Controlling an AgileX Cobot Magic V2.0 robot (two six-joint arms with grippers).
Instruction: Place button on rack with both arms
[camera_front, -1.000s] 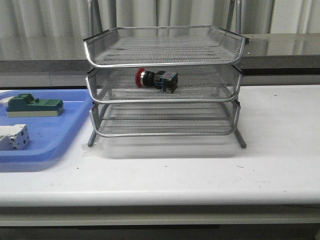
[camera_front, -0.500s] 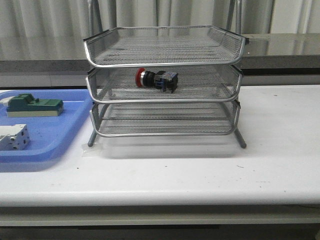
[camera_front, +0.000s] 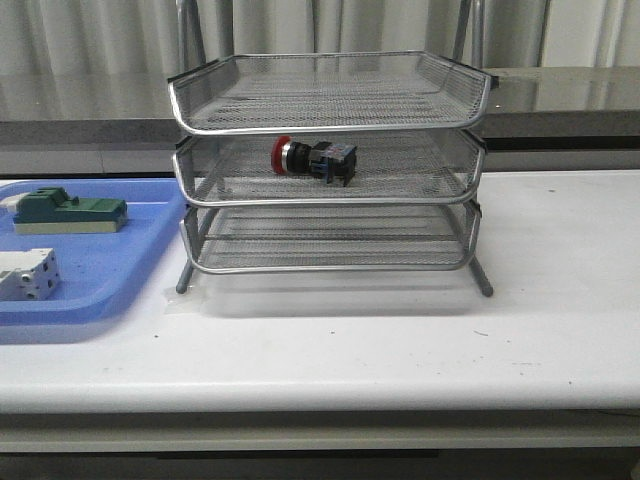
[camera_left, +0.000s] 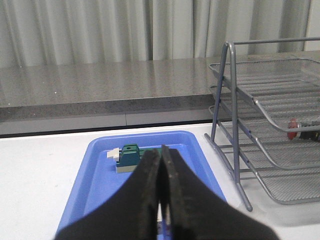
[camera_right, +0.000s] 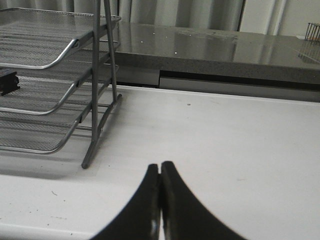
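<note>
The button (camera_front: 313, 159), red cap with a black and blue body, lies on its side on the middle tier of the silver wire rack (camera_front: 328, 125). Its red cap also shows in the left wrist view as the button (camera_left: 295, 126) on the rack (camera_left: 270, 105). A dark end of the button (camera_right: 7, 82) peeks in at the edge of the right wrist view, on the rack (camera_right: 55, 60). My left gripper (camera_left: 160, 152) is shut and empty, held up short of the blue tray. My right gripper (camera_right: 160, 167) is shut and empty above the white table, right of the rack. Neither arm shows in the front view.
A blue plastic tray (camera_front: 110, 270) left of the rack holds a green block (camera_front: 68, 212) and a white terminal block (camera_front: 27, 273). The green block (camera_left: 131, 155) sits well ahead of and below my left fingertips. A grey ledge (camera_front: 560, 95) runs behind the white table (camera_front: 400, 340).
</note>
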